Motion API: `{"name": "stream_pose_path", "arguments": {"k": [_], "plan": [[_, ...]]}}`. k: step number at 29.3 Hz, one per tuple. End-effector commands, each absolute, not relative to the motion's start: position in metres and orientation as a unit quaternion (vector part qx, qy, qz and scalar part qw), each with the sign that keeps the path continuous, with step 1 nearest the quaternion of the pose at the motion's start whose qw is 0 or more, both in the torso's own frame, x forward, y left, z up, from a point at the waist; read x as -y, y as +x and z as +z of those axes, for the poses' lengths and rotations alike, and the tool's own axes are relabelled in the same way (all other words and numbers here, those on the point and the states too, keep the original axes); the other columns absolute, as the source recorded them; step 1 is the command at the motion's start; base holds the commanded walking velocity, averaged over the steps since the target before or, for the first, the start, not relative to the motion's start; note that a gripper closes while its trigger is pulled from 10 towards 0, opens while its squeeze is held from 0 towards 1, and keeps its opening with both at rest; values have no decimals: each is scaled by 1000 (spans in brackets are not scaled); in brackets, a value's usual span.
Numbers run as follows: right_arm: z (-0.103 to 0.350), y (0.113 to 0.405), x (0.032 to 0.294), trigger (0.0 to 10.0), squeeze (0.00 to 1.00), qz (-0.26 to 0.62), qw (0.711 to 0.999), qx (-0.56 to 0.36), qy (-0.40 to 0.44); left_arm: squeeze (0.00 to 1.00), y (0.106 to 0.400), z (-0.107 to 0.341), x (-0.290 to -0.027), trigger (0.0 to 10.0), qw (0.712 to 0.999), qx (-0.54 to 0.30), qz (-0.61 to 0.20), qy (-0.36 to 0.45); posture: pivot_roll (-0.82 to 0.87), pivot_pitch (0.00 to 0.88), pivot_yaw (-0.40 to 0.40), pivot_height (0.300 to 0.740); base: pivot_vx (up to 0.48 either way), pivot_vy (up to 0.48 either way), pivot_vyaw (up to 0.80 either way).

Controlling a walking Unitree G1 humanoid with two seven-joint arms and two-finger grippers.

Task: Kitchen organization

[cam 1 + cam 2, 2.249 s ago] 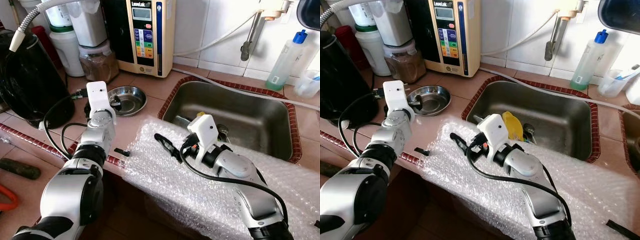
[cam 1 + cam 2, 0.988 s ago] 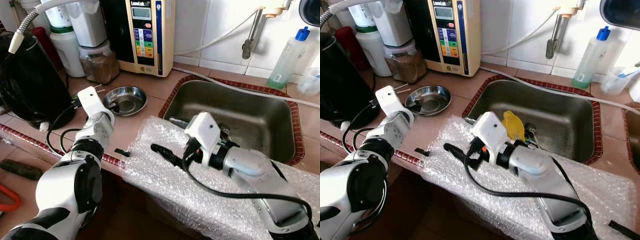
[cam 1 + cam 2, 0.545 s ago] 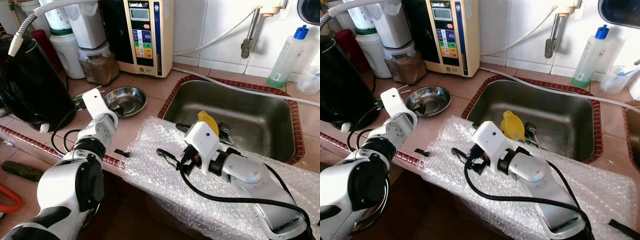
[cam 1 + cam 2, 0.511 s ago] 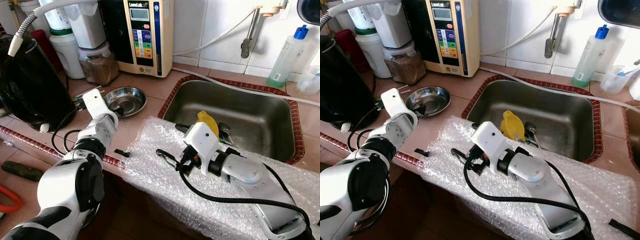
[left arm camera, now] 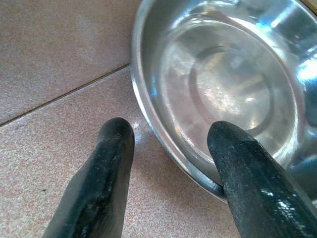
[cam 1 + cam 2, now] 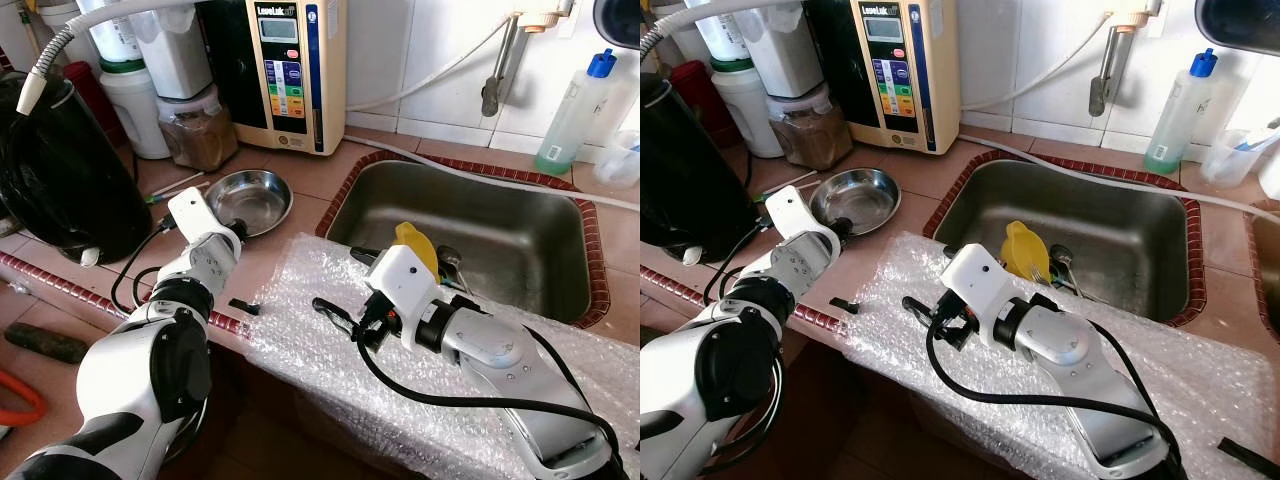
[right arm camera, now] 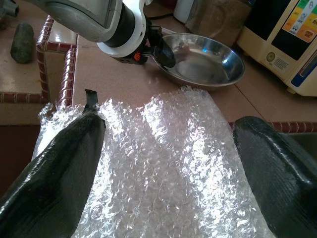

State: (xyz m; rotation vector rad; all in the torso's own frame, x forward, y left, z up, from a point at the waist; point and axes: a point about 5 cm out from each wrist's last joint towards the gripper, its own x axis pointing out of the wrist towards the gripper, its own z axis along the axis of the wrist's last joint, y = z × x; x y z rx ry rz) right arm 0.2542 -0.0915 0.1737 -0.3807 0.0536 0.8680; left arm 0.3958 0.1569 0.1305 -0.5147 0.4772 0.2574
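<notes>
Steel bowl (image 6: 252,199) on the tiled counter (image 6: 300,170) beside the sink (image 6: 470,235), likely light, rigid and slick, best pinched at its rim, straddled by the parted left gripper (image 5: 171,151); right gripper (image 7: 168,163) spread empty over bubble wrap (image 7: 163,163).

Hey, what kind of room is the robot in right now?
Most likely a home kitchen: a tiled counter holds a stainless steel sink with a tap above it, a water purifier, and a steel bowl at the left gripper.
</notes>
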Motion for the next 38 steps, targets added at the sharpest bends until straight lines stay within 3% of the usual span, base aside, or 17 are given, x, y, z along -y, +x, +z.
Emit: {"name": "stream_pose_path", "arguments": {"k": [1, 17, 26, 32, 38], "plan": [[174, 254, 88, 10000, 0, 424, 886, -22, -185, 0, 394, 128, -161, 0, 928, -243, 132, -249, -92, 0, 130, 740, 0, 0, 0], [168, 262, 91, 10000, 0, 408, 887, -27, -212, 0, 388, 117, -177, 0, 927, -243, 166, -234, -65, 0, 113, 740, 0, 0, 0], [165, 268, 91, 10000, 0, 406, 888, -28, -217, 0, 383, 111, -192, 0, 938, -196, 166, -234, -49, 0, 104, 740, 0, 0, 0], [165, 275, 93, 10000, 0, 390, 896, -24, -210, 0, 383, 114, -200, 0, 946, -164, 179, -216, -36, 0, 93, 740, 0, 0, 0], [168, 290, 99, 10000, 0, 345, 917, -16, -201, 0, 384, 119, -191, 0, 963, -125, 151, -185, -22, 0, 80, 740, 0, 0, 0]]}}
